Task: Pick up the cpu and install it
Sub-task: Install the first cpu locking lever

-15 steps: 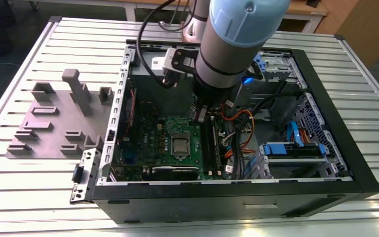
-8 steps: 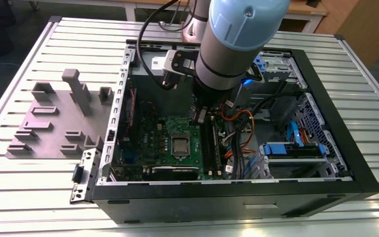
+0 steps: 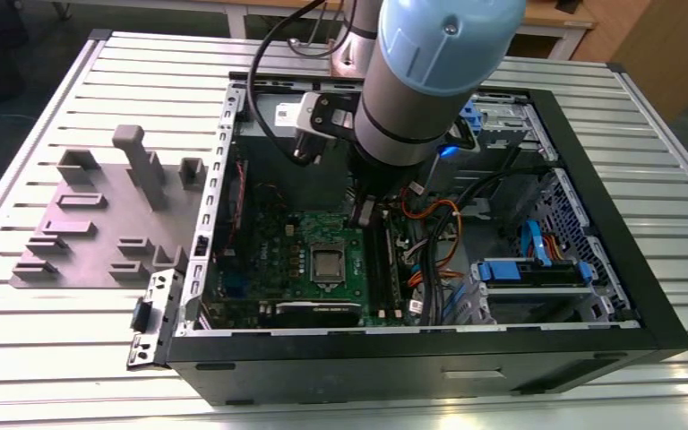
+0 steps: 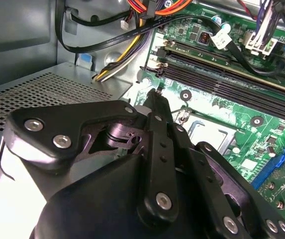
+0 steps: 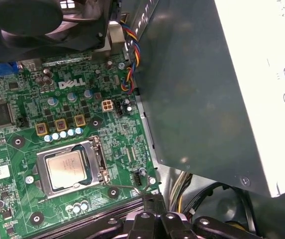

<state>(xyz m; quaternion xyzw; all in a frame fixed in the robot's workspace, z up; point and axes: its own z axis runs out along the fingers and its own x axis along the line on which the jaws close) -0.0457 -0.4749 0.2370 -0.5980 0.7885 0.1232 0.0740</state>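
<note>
The cpu (image 5: 66, 169), a silvery square chip, lies flat in the socket of the green motherboard (image 5: 28, 104) inside the open computer case (image 3: 631, 296). In the exterior view the cpu (image 3: 326, 262) is near the middle of the board. My gripper (image 3: 365, 218) hangs inside the case just behind the socket, a little above the board. Its black fingers meet at a tip, shut with nothing between them, in both wrist views (image 5: 154, 199) (image 4: 154, 93). Part of the socket frame (image 4: 209, 130) shows beside the fingers in the second wrist view.
A grey blocky plastic fixture (image 3: 105, 224) stands on the slatted table (image 3: 57, 358) at the exterior view's left. Inside the case are a power supply box (image 5: 207, 74), black memory slots (image 4: 232, 82), bundles of cables (image 3: 440, 224), a fan (image 5: 38, 20) and blue drive brackets (image 3: 533, 269).
</note>
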